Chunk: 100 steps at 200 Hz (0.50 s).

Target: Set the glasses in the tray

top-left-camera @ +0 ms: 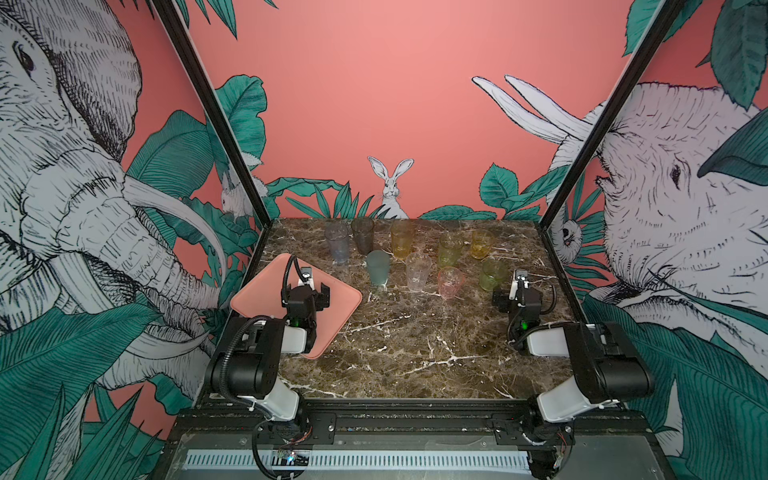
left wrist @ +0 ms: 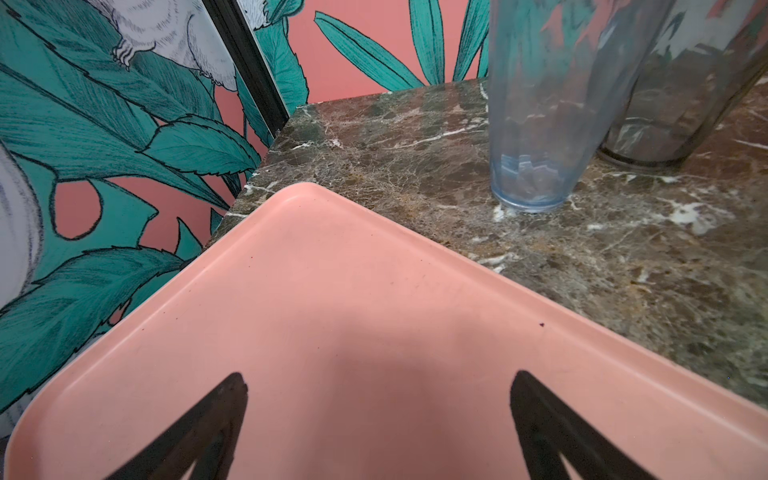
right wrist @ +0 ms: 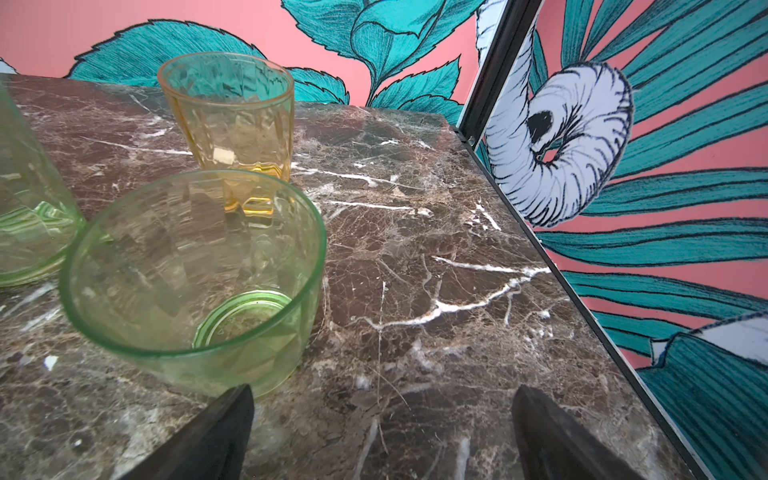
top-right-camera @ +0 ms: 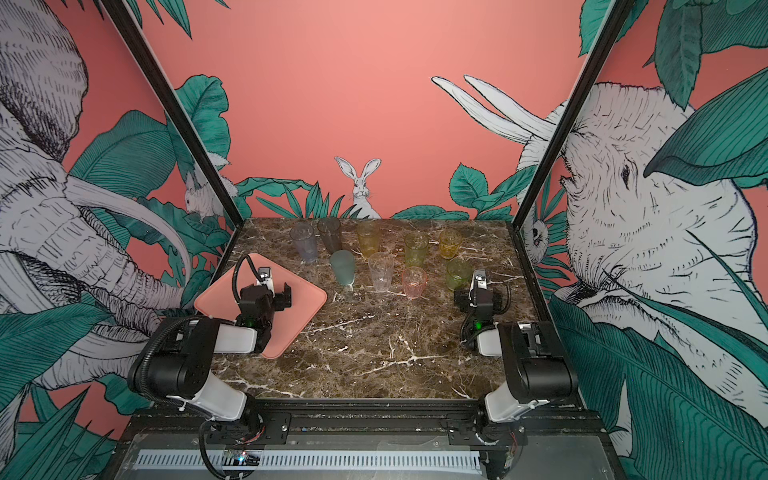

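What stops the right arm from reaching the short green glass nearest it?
Probably nothing: yes. The right gripper is open and the short green glass stands upright just ahead of one fingertip, with only bare table between.

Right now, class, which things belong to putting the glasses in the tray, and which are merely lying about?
Job: tray; glasses: bluish, smoky, teal, clear, pink, tall amber, short amber, tall green, short green; left gripper; right gripper.
Just there: marble table; rabbit wallpaper.

No text, label, brand or number can be read anywhere, and a faint moulded mark in the base of the short green glass (right wrist: 195, 286), just ahead of the right gripper (right wrist: 382, 390), is too small to make out.
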Motion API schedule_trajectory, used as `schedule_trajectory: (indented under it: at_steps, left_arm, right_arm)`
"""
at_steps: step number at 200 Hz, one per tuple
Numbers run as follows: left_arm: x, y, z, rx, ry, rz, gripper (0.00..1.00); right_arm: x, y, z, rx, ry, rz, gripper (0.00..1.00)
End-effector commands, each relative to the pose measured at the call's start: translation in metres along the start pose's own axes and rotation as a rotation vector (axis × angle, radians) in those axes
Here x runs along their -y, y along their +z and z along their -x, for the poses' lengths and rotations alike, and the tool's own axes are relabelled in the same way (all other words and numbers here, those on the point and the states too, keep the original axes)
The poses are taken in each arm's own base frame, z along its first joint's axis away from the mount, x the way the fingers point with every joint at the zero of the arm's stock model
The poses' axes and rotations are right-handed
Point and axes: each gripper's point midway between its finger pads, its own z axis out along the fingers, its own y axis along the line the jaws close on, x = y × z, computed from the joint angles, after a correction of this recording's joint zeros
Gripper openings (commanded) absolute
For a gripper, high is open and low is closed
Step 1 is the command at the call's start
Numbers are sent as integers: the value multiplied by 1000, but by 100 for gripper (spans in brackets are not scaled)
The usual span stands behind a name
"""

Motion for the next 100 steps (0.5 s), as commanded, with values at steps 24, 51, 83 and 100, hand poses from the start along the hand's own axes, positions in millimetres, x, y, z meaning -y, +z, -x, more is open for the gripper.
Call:
schedule_trajectory:
  at_steps: [24,51,83,100]
  left_arm:
    - [-1,0,12,33,-10,3,100]
    - [-1,0,12,33,-10,4,100]
    - [-1,-1,12,35,-10,4,100]
    - [-1,-1,12,35,-9,4,100]
  right_arm:
    - [0,2,10,31,5,3,99]
    - [-1,1,10,32,5,5,99]
    - [0,1,10,34,6,4,99]
    - [5,1,11,39,17,-26,99]
